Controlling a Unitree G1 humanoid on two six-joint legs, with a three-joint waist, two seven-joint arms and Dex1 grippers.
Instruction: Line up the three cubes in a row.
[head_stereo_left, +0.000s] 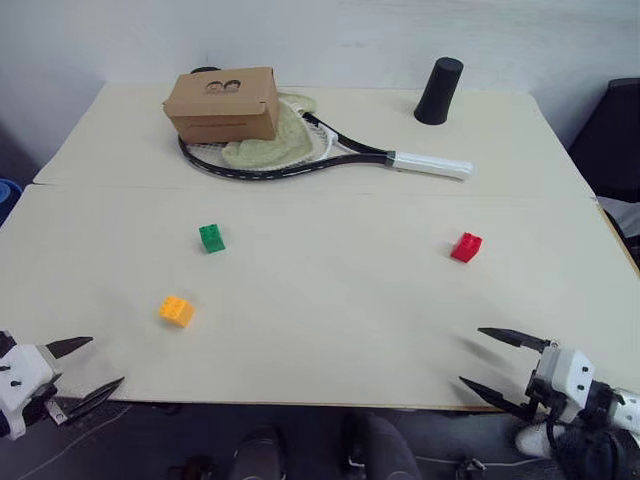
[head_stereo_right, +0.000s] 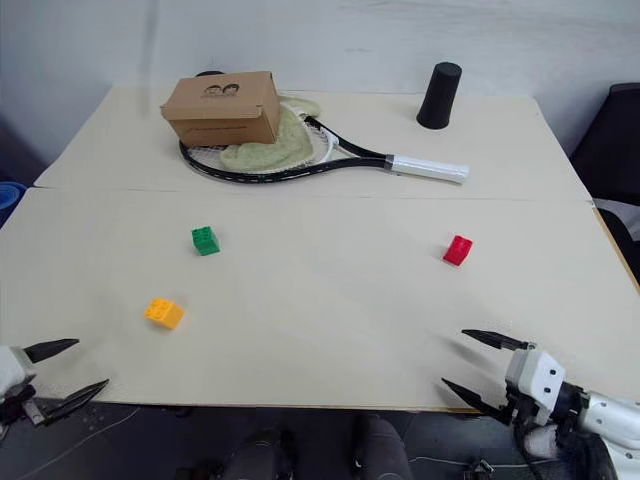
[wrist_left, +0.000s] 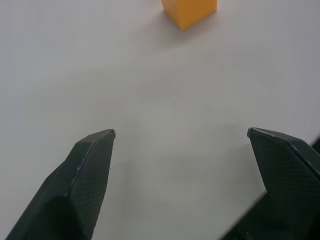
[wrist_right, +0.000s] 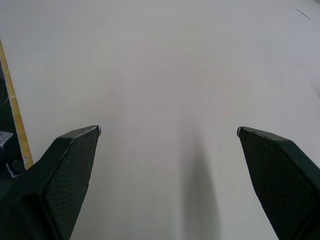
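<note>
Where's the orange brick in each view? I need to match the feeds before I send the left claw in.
Left eye view: orange brick, lower left, nearer than the green brick.
Right eye view: lower left again, nearer than the green brick.
Left wrist view: at the top edge, ahead of the open left claw.
Right wrist view: not in it.
Shared landmark: the green brick in both eye views.

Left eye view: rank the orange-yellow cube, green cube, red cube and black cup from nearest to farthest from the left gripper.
Measured from the left gripper at the table's near left corner:
1. Orange-yellow cube, just ahead on the left.
2. Green cube, farther in, still on the left.
3. Red cube, across on the right.
4. Black cup, far right, by the table's back edge.
</note>
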